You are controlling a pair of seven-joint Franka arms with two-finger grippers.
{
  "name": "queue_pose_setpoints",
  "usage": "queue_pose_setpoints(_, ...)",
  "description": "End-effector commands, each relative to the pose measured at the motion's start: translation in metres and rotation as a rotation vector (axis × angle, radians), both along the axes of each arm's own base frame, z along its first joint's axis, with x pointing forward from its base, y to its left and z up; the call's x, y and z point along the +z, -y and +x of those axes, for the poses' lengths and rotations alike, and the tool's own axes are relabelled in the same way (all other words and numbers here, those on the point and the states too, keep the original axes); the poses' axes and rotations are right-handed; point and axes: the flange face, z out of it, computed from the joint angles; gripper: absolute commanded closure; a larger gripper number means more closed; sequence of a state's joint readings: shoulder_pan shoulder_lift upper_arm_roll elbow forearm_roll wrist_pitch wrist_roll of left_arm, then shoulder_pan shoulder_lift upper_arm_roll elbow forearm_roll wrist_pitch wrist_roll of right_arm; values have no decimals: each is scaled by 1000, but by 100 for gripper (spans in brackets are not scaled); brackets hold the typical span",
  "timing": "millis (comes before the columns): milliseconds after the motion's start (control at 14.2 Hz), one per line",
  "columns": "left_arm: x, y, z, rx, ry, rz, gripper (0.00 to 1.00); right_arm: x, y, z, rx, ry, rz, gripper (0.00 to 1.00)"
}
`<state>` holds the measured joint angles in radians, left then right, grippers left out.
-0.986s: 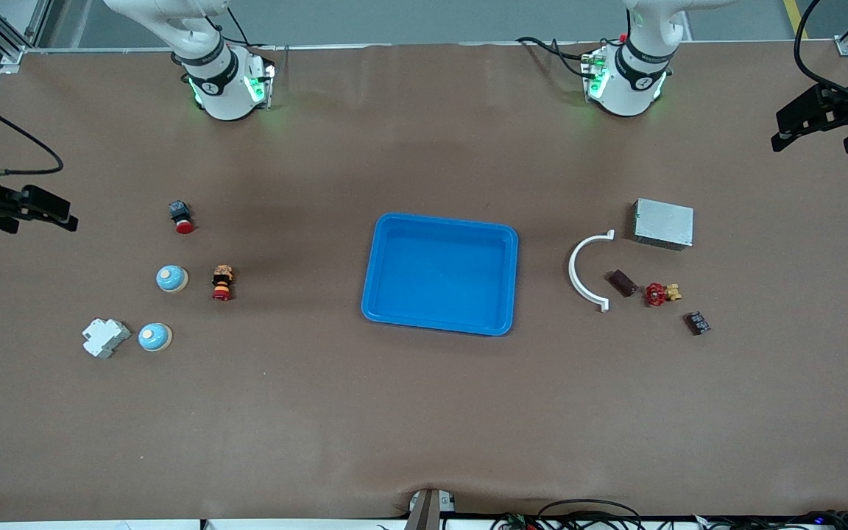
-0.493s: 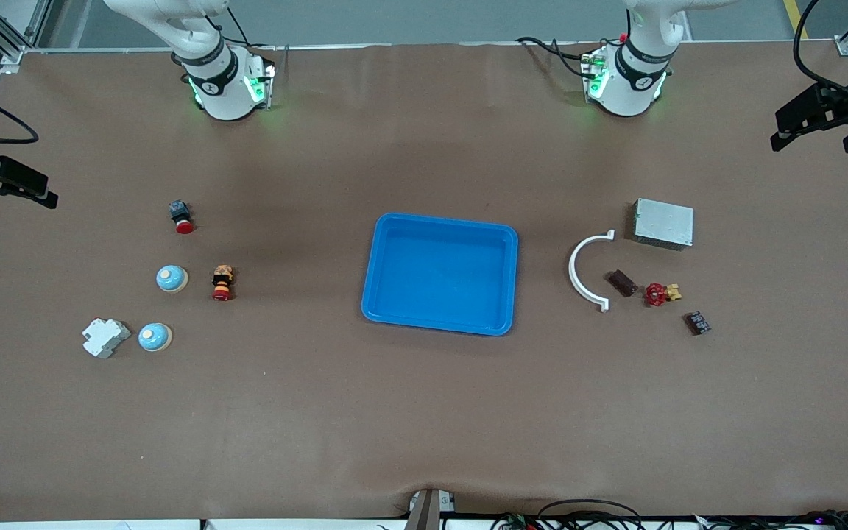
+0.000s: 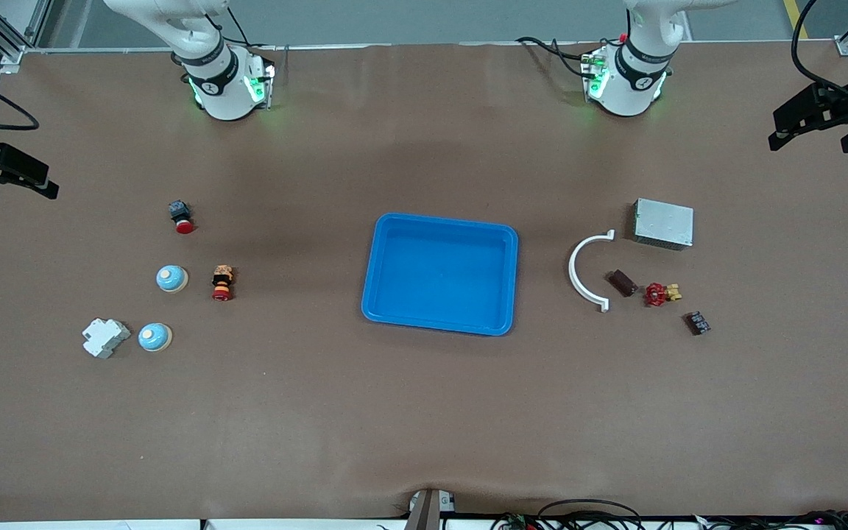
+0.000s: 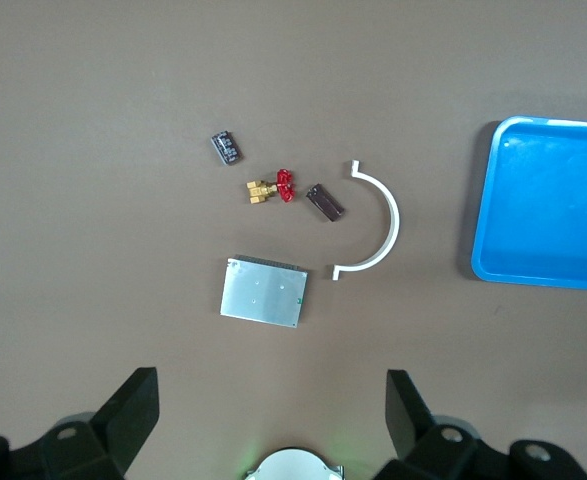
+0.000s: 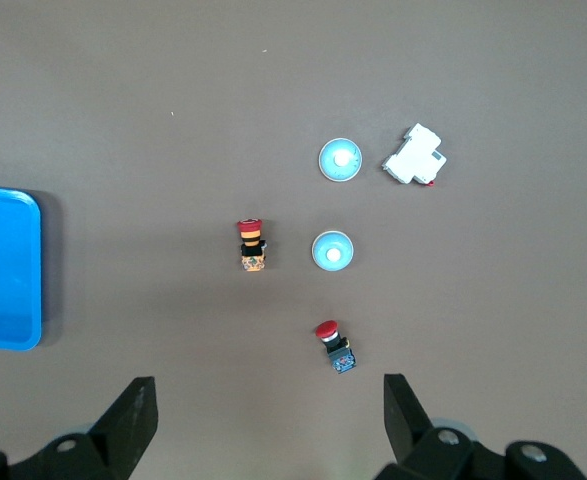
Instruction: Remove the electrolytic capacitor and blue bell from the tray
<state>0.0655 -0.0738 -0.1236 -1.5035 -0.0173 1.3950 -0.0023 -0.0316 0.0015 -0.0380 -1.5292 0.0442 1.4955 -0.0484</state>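
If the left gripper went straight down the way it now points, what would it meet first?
Probably bare table. The left gripper, open, points down at brown surface beside the grey metal box. The box is the nearest thing, but depth is unclear.

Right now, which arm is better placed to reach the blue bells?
Right. Both blue bells sit at its end, outside the tray; right gripper hangs open there. Left gripper is open over the other end.

Grey metal box [image 3: 663, 223] beside white curved bracket [image 3: 586, 271]
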Motion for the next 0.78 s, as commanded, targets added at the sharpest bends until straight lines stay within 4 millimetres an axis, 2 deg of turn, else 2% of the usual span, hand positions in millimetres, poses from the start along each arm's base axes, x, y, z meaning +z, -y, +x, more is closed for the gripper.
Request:
queue_pose_setpoints(0,3,8,-9,-1,-5,-7,0,8,-3,-9,-14,-10,1,0)
queue_pose_setpoints(211,-3,9,-20,4,10,-2,0,12,-4,-12,-13,-25,2,0)
queue_pose_setpoints(705,1,8,-13,4,25,2,0,23,-7,-15,-19,-27,2,0)
